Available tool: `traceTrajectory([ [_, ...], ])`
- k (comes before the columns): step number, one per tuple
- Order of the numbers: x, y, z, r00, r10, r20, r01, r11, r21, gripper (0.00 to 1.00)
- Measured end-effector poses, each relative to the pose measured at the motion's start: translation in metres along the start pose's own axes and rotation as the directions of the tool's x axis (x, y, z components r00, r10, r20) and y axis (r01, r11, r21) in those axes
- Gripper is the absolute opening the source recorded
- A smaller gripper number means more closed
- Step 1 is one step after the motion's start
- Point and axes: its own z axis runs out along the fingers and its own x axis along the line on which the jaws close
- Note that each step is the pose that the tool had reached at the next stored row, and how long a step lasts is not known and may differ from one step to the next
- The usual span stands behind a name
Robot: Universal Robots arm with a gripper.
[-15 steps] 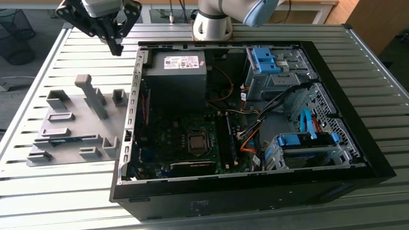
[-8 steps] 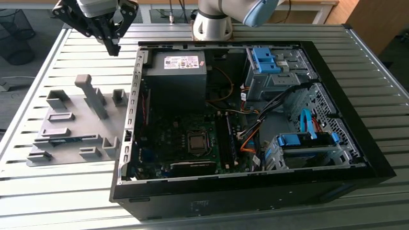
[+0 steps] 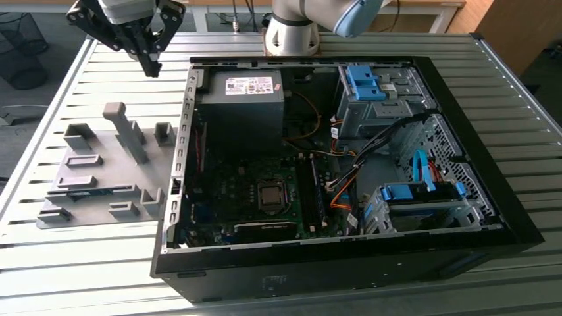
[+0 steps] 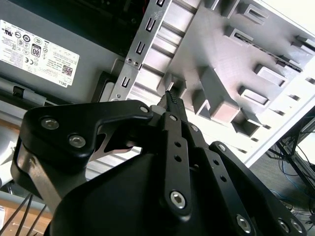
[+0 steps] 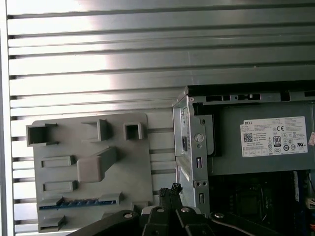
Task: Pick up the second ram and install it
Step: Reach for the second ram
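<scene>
Slatted metal table [image 3: 79, 263] — pincer [image 3: 151, 66] aloft.

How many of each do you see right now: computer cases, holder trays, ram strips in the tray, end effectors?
Computer case: 1
Gray holder tray: 1
Ram strip in the tray: 1
End effector: 1
Total: 4

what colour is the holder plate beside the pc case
Plain gray; the holder plate shows best in the first wrist view.
</scene>
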Motion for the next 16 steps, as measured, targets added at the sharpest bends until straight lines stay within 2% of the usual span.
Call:
traceTrajectory([
  [6,0.0009,-0.0001,0.0,1.0,0.0,0.0,0.0,1.0,0.0,0.11],
  [16,0.0063,-0.0005,0.0,1.0,0.0,0.0,0.0,1.0,0.0,0.11],
])
